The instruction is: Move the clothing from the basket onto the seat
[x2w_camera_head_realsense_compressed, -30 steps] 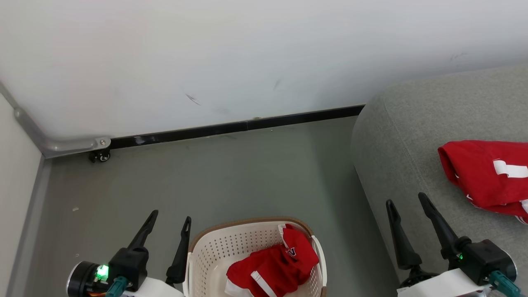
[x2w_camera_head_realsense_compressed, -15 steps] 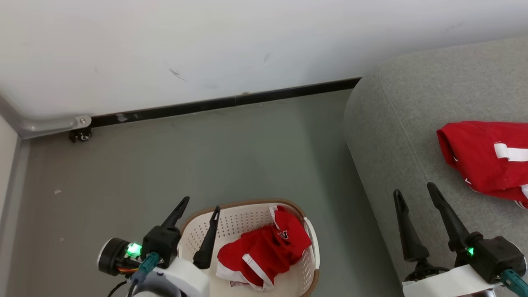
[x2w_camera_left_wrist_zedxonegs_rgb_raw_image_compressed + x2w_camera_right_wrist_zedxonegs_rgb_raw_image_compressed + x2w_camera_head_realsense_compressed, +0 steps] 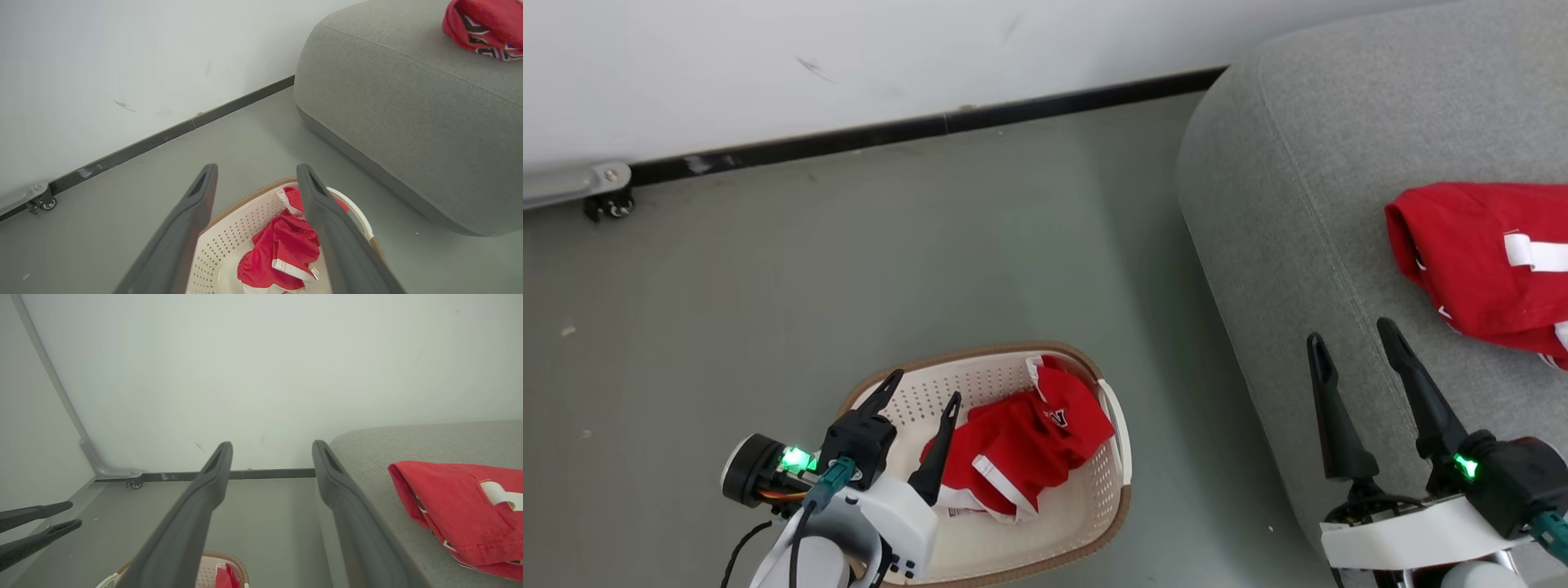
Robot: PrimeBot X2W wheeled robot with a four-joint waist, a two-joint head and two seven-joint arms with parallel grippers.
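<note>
On the floor [image 3: 768, 269] beside the seat [image 3: 1298, 163], the basket [image 3: 980, 353] sits low & right in front of us, so the left arm is the one placed to work it. The left fingers [image 3: 939, 449] hang spread wide & empty over the basket's left side. One finger is about over the rim, the other beside the crumpled red garment [image 3: 1013, 445] lying inside toward the basket's right. We judge the wide spread is prep for a top-down pinch, since soft fabric bunches and a big opening takes more cloth per grab. In the left wrist view the garment sits b/w and behind the fingers, so aim looks about right, tho there's no contact yet.

The right fingers [image 3: 1331, 416] are also wide open w/ nothing in them, over the seat's front edge, well apart from the basket, prob. to be out of the left arm's way. A second red garment [image 3: 1478, 261] w/ white stripes lies on the seat top, so approx. half the job looks done.

Next we'd lower the left fingers into the folds, close, and lift clear of the rim. The risk is snagging the perforated wall or catching only a thin fold.
</note>
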